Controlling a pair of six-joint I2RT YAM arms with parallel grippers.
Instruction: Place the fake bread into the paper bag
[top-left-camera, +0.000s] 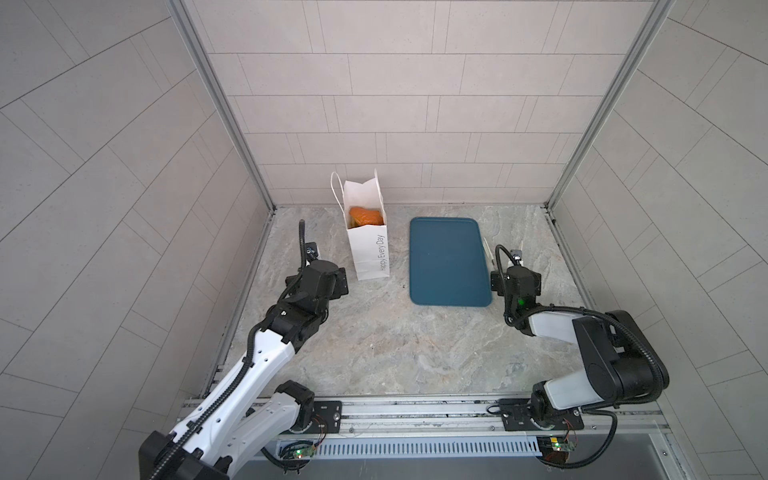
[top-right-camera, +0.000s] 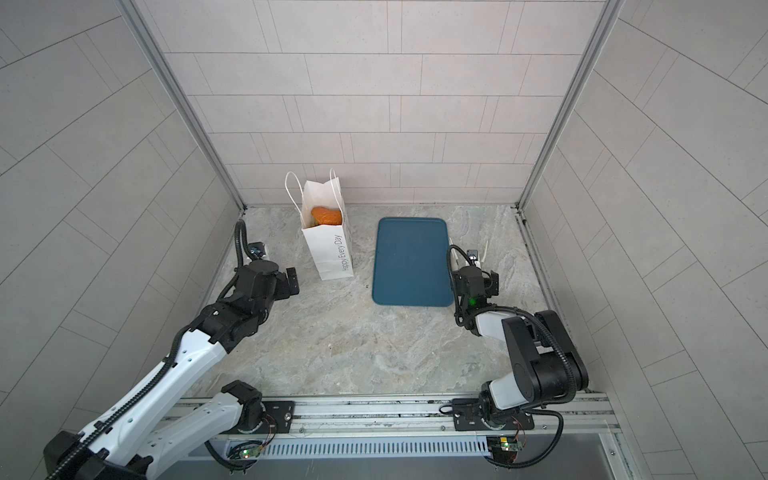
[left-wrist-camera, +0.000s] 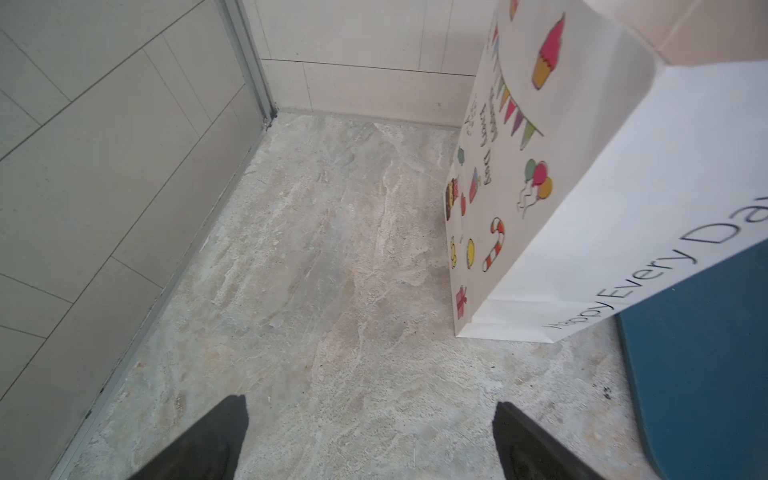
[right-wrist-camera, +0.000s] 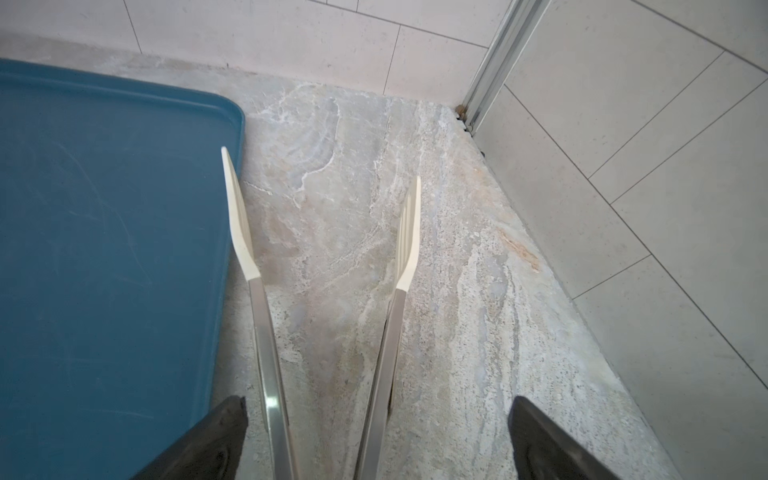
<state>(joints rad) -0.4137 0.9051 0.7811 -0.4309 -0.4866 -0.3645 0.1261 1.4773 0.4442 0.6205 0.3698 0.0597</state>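
Right hand (right-wrist-camera: 378, 399) spread wide, pinching nothing. Tongs (right-wrist-camera: 266, 332) lie on desk (top-left-camera: 374, 332) between its jaws, long axis pointing up-frame in both top views, just beside right edge of tray (right-wrist-camera: 104, 208). Tray bare.

Left hand (left-wrist-camera: 370, 405) spread, empty, nearer to bag (top-left-camera: 368, 253). Bag upright, centre-left, across tray from right hand.

Bread (top-left-camera: 365, 216) inside bag, orange piece showing at mouth. None seen outside; task looks done.

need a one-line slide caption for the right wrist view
Open right gripper straddling white-tipped tongs that rest on the stone tabletop beside the teal tray.
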